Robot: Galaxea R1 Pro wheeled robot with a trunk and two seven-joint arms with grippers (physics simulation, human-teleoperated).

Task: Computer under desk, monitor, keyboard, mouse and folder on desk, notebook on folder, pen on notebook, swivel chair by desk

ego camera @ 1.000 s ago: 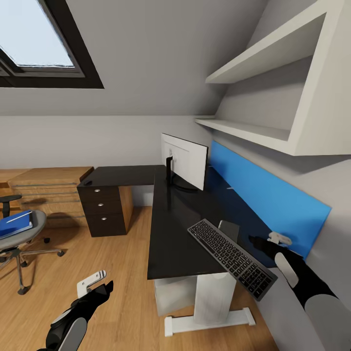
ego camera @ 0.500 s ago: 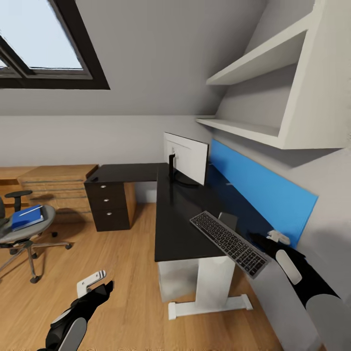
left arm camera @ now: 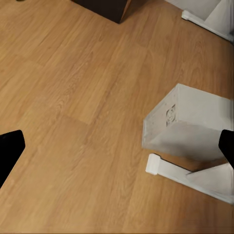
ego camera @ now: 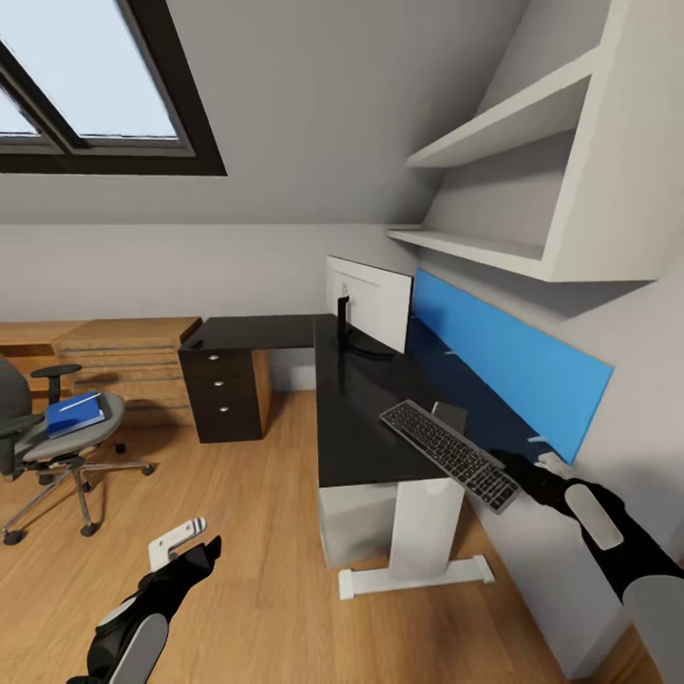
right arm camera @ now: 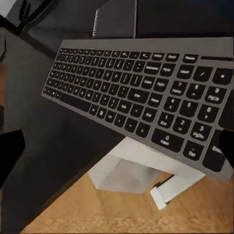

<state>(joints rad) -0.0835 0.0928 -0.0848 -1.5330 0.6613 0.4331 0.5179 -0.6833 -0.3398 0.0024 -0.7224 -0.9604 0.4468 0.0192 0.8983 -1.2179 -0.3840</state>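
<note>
right claw (ego camera: 518, 472) open, keyboard (ego camera: 448, 453) lies on desk (ego camera: 356, 418), jutting over edge.

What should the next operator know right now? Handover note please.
Right gripper: open, not holding the keyboard, which lies on the desk, jutting over the edge.
Left gripper: open, empty, over the floor.
Monitor on desk; computer under it: done.
Folder on the swivel chair, something thin and white lying on it.
Left: place keyboard, then everything else; chair stands away from the desk.
</note>
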